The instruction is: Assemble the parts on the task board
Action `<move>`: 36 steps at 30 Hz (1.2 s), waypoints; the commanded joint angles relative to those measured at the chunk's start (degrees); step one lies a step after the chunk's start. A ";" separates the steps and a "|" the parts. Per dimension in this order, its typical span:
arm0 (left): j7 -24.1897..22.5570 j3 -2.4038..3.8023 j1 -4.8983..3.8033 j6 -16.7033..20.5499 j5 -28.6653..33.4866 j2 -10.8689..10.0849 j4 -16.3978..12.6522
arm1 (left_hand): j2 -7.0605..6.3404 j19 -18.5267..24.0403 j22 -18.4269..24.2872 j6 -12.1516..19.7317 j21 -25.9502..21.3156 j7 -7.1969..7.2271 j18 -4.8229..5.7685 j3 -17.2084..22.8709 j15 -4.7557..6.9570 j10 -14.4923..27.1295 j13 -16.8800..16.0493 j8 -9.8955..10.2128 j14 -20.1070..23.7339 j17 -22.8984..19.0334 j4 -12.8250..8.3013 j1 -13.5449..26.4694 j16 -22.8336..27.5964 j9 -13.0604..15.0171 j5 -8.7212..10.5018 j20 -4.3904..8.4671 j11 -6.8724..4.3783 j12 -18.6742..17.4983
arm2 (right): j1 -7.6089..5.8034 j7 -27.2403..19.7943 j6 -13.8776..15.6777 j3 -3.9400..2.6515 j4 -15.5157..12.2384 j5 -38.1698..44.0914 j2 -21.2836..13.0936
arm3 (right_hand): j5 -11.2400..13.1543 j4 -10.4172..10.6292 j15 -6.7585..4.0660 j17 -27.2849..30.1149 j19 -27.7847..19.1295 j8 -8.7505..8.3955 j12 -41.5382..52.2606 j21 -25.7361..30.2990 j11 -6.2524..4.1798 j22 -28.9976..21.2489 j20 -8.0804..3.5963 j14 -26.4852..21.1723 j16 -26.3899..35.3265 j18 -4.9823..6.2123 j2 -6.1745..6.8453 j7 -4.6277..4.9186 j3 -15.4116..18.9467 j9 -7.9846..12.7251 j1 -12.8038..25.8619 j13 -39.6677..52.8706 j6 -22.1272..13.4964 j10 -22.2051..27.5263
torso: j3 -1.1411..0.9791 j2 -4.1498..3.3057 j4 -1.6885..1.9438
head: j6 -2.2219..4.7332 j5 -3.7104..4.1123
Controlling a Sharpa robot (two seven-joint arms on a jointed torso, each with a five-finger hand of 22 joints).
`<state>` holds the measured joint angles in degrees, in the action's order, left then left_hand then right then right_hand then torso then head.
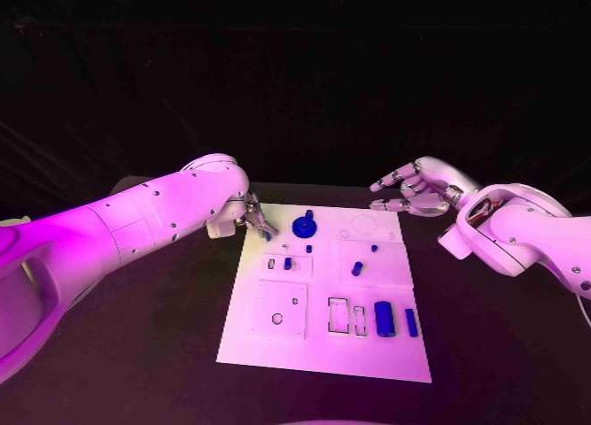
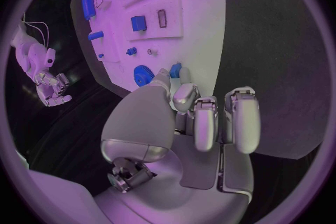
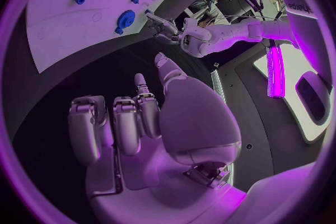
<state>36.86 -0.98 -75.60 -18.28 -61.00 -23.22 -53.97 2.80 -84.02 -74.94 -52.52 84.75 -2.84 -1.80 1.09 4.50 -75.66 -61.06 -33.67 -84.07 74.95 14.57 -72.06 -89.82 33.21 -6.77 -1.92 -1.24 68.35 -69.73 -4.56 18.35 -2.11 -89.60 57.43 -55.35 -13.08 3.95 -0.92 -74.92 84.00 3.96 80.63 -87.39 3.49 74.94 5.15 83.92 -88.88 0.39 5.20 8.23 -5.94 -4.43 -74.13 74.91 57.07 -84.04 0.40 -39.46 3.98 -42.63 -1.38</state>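
The task board (image 1: 323, 336) lies flat mid-worktop (image 1: 142, 354). Left hand (image 1: 254, 219) sits at the board's far left corner, pinching a small blue part (image 2: 176, 71) beside the blue gear (image 1: 304, 228). Right hand (image 1: 416, 189) hovers beyond the board's far right corner, fingers loosely curled, holding nothing.

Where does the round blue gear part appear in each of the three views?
Head view: blue gear at the task board's far end, beside the left hand.
Left wrist view: gear just beyond the fingertips.
Right wrist view: gear near the board's edge.
Shared landmark: the left hand.
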 commanded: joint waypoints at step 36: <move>-3.86 -0.35 0.10 9.71 3.51 -10.57 -17.29 | -9.61 -3.29 -8.27 1.09 -0.51 -0.17 0.01 37.56 0.14 -0.52 2.54 -2.78 -5.93 15.05 -12.73 2.33 -0.18 1.74 -12.81 0.61 -0.10 -1.88 | 0.09 -0.06 -2.28 0.15 0.22 0.09 -0.14 | -0.72 0.16 -0.01 -12.66 3.17 0.00 0.10 0.22 -0.24 9.60 -0.02 5.49 0.23 0.90 -0.41 0.00 0.52 -0.10 0.18 10.44 0.38 -2.05 | -0.48 0.60 0.68 | -0.44 -0.24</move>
<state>34.16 -1.31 -75.54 -11.39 -58.06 -33.59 -70.16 -6.81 -84.03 -74.92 -51.22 84.41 -3.35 -1.80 29.99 4.59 -76.09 -58.67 -36.11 -83.98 74.92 10.21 -70.36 -89.82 34.92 -19.42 -1.50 -1.24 66.70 -69.72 -4.55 17.07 -1.98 -89.41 57.41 -55.51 -13.43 4.12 -0.92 -74.95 84.00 3.96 80.63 -87.39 3.49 74.92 5.15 83.92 -88.88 0.39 5.20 8.23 -5.77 -4.48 -74.13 74.90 57.07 -84.04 0.01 -38.98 4.48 -42.98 -1.63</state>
